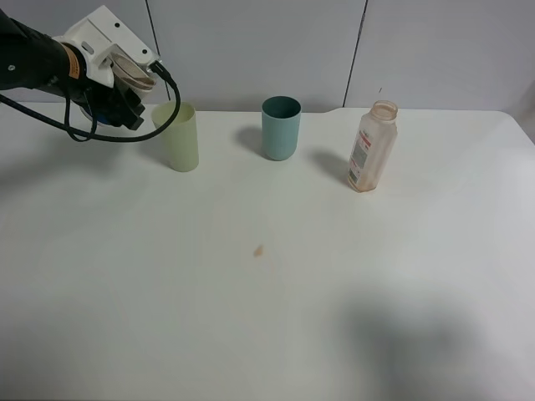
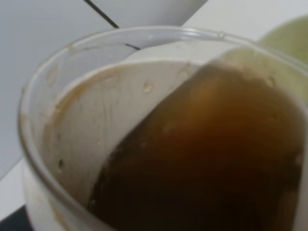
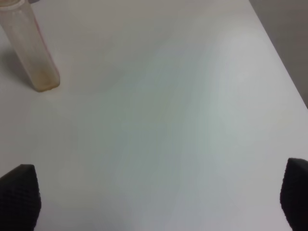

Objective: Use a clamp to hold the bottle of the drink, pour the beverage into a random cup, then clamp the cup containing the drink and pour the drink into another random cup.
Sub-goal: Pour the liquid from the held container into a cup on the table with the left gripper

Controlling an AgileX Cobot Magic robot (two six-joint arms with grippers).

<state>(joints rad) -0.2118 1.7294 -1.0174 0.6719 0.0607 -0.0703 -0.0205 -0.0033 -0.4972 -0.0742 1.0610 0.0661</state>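
White tabletop fills the overhead view beneath grey wall panels. At upper left, the left gripper (image 1: 125,104) is clamped on the blue-banded white cup (image 1: 132,73), tilted over the pale yellow-green tumbler (image 1: 179,137) so the tea-like beverage (image 2: 207,159) slides toward the lip. The emptied bottle (image 1: 371,147) stands upper right, past the teal cup (image 1: 280,127). The right gripper (image 3: 154,197) hangs spread wide, holding nothing.
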